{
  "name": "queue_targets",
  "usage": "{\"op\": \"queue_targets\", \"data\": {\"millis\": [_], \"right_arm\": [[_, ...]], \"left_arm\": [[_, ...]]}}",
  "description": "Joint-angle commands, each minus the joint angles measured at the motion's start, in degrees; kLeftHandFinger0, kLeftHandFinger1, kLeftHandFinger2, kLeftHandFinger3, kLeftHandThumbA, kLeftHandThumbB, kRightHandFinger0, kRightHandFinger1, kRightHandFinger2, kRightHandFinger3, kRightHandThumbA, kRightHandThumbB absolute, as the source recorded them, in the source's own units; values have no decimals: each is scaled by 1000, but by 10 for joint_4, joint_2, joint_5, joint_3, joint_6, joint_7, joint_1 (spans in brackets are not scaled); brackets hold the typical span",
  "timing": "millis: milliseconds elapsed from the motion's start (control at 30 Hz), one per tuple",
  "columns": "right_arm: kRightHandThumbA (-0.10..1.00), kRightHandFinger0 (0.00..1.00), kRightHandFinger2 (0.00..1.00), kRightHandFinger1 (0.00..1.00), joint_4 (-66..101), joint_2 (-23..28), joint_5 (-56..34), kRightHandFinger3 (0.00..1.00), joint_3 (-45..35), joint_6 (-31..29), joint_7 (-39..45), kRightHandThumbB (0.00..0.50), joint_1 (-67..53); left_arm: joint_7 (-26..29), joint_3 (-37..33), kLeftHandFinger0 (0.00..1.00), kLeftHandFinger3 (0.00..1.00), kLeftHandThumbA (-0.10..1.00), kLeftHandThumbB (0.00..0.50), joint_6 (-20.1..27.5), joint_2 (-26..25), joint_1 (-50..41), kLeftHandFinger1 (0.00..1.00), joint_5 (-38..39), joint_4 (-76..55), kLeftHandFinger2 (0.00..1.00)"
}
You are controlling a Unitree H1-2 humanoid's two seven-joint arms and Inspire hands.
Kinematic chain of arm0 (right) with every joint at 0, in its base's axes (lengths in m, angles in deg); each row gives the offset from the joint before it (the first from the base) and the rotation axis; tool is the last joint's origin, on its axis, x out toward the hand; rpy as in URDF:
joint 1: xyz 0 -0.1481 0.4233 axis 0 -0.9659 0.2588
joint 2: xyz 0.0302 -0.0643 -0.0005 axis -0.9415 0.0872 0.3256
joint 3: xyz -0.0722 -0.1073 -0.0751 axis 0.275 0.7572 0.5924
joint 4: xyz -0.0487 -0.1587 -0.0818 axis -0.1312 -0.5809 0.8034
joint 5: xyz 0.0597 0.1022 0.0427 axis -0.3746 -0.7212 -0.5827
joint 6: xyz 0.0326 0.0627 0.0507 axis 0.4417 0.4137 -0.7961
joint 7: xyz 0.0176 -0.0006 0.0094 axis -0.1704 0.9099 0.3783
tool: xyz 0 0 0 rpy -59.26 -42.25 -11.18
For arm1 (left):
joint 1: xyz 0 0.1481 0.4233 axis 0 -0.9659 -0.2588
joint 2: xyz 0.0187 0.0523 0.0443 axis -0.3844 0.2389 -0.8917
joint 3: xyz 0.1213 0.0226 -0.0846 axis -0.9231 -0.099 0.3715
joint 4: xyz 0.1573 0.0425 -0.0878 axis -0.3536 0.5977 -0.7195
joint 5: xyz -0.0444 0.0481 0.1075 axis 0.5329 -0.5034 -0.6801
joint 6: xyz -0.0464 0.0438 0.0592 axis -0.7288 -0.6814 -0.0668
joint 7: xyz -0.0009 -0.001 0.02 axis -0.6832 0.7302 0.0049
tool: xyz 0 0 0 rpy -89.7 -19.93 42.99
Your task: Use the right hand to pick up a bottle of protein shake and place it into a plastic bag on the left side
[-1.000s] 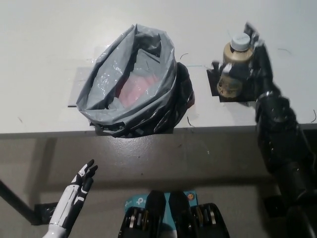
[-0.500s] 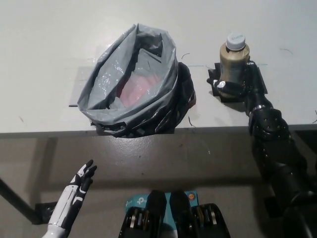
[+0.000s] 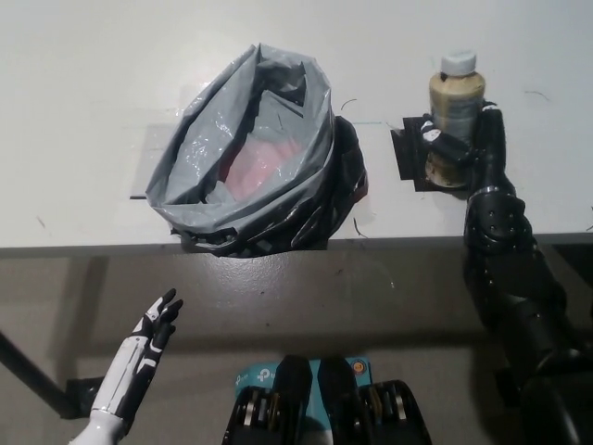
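Note:
A tan protein shake bottle [image 3: 455, 105] with a white cap stands upright at the table's right, over a black mat [image 3: 408, 156]. My black right hand [image 3: 463, 148] wraps its lower half, fingers closed around it. A grey plastic bag [image 3: 243, 153] sits open at the table's middle left, with something pink inside. My white left hand [image 3: 148, 345] rests below the table edge at the lower left, fingers apart and holding nothing.
The white table [image 3: 83, 74] runs across the upper part of the view, and its front edge [image 3: 93, 248] lies just below the bag. A black fold of bag material [image 3: 341, 176] bulges between the bag and the bottle.
The bottle, tilted a second ago, now stands straighter and sits a little further right and back. My right hand stays on it, now lowered. The left hand barely moved.

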Motion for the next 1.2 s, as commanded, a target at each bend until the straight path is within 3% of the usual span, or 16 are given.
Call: {"op": "queue_targets", "data": {"millis": [0, 167, 300, 367, 467, 633, 700, 800, 867, 900, 933, 1000, 1067, 1167], "right_arm": [[-100, 0, 585, 228, 25, -3, 10, 581, 2, -39, -48, 147, 26], [-100, 0, 579, 216, 40, -4, 18, 585, 11, -40, -57, 131, 12], [-100, 0, 688, 282, 120, -6, 46, 695, 40, -18, -49, 107, 2], [-100, 15, 726, 328, 205, -12, 64, 754, 63, 24, -32, 101, 3], [-100, 1, 646, 303, 263, -18, 68, 723, 81, 55, -12, 93, 8], [-100, 0, 765, 374, 343, -36, 99, 843, 140, 77, 21, 91, 56], [-100, 0, 758, 336, 349, -40, 128, 877, 166, 98, 20, 88, 73], [-100, 0, 761, 318, 309, -50, 152, 897, 204, 71, 22, 87, 109], [-100, 0, 658, 247, 279, -59, 176, 734, 226, 68, 9, 104, 135], [-100, 30, 728, 317, 275, -59, 183, 791, 232, 68, 5, 141, 139], [-100, 1, 658, 219, 250, -62, 212, 721, 258, 68, 0, 89, 162], [-100, 0, 681, 210, 209, -65, 244, 727, 288, 57, -16, 119, 189], [-100, 0, 706, 264, 140, -70, 273, 826, 326, 27, -27, 129, 220], [-100, 0, 750, 317, 66, -77, 309, 899, 374, 10, -52, 146, 253]], "left_arm": [[-5, 3, 1000, 1000, 1000, 167, 15, -6, -5, 1000, 0, -17, 1000], [-7, 1, 1000, 1000, 1000, 172, 12, -5, -9, 1000, 0, -21, 1000], [-9, 0, 1000, 1000, 1000, 187, 4, -5, -6, 1000, -1, -24, 1000], [-9, 1, 1000, 1000, 1000, 185, 3, -5, -4, 1000, -1, -23, 1000], [-9, 1, 1000, 1000, 1000, 181, 6, -6, -2, 1000, -1, -21, 1000], [-12, 0, 1000, 1000, 1000, 194, 10, -9, 1, 1000, -2, -19, 1000], [-15, 0, 1000, 1000, 1000, 198, 10, -10, -1, 1000, 3, -19, 1000], [-17, 0, 1000, 1000, 1000, 206, 11, -11, -2, 1000, -2, -17, 1000], [-19, 0, 1000, 1000, 1000, 211, 7, -11, -2, 1000, 0, -19, 1000], [-19, 0, 1000, 1000, 1000, 210, 6, -11, -2, 1000, -1, -19, 1000], [-18, 0, 1000, 1000, 1000, 213, 2, -11, -4, 1000, -2, -22, 1000], [-20, 0, 1000, 1000, 1000, 212, 2, -11, -4, 1000, 1, -24, 1000], [-20, -1, 1000, 1000, 1000, 214, 0, -11, -5, 1000, -1, -25, 1000], [-19, -2, 1000, 1000, 1000, 198, 7, -10, -3, 1000, -3, -23, 1000]]}}
